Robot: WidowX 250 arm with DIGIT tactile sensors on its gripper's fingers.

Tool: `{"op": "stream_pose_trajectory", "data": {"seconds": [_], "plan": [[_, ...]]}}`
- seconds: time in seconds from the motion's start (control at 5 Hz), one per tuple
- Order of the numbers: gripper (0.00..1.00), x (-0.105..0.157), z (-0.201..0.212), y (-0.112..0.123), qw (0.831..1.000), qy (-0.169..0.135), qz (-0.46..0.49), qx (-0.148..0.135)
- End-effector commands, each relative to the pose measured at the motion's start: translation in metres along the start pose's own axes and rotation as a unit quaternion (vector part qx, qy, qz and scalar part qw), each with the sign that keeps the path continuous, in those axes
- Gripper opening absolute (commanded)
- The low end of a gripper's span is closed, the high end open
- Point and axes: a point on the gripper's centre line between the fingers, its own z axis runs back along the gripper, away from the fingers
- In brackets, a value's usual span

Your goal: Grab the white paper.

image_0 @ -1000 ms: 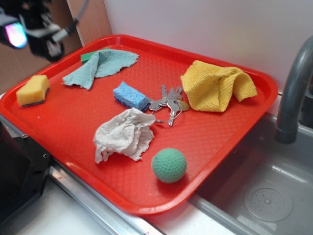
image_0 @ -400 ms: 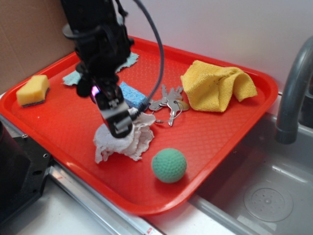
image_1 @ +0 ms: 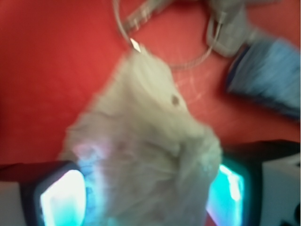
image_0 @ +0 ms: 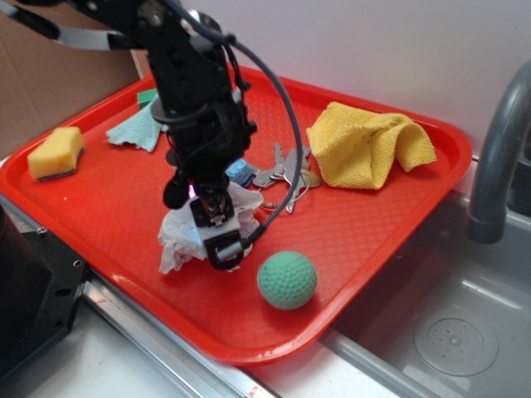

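Observation:
The white paper (image_0: pixel 177 235) is a crumpled off-white wad on the red tray (image_0: pixel 99 207), left of the green ball (image_0: pixel 287 279). My gripper (image_0: pixel 207 228) is down on the wad, its fingers on either side of it. In the blurred wrist view the paper (image_1: pixel 146 155) fills the gap between the two lit fingertips (image_1: pixel 63 197) and touches both. The jaws stand wide apart and look open around it. The arm hides the middle of the wad in the exterior view.
On the tray are keys (image_0: pixel 286 174), a blue sponge (image_0: pixel 241 172) partly behind the arm, a yellow cloth (image_0: pixel 369 145), a teal cloth (image_0: pixel 137 128) and a yellow sponge (image_0: pixel 56 152). A grey faucet (image_0: pixel 498 157) and sink lie to the right.
The arm swung in from the far left, came over the white paper and has now dropped lower onto it. The paper looks bunched under the gripper.

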Motion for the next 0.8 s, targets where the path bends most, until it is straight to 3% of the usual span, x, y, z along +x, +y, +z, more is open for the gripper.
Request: {"op": "stream_pose_trajectory", "data": {"seconds": [0.0,0.2,0.6], "plan": [[0.00,-0.001,0.007,-0.009,1.000,-0.017,0.006,0.023],[0.00,-0.013,0.036,0.001,0.998,-0.041,0.036,0.029],[0.00,-0.060,0.111,0.039,0.983,-0.055,0.166,0.050]]}}
